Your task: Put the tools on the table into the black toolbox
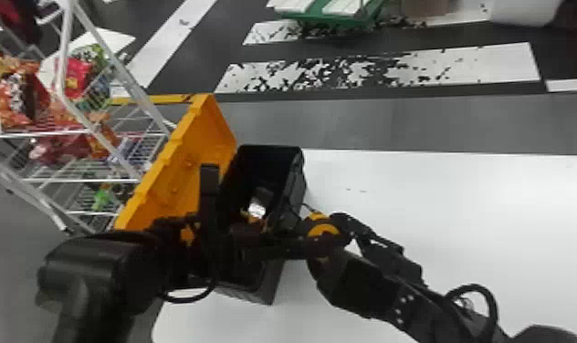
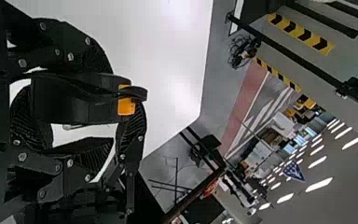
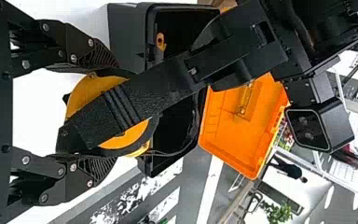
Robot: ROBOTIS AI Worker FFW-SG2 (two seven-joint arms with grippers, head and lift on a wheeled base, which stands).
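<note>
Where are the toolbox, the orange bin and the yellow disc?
Toolbox (image 3: 127, 37): right wrist view, outer side wall.
Orange bin (image 1: 187, 175): head view, broad inner wall.
Yellow disc (image 3: 89, 93): right wrist view, yellow face beside the black bar.

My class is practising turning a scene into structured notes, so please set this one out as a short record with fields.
container: black toolbox
lid: orange, open on the box's left side
in the box: something shiny and an orange piece
surface: white table
item out of the box: yellow-and-black round item, right of the box
right gripper: closed on that item
left gripper: at the same item, grip unclear
background: wire rack holding packets, far left
</note>
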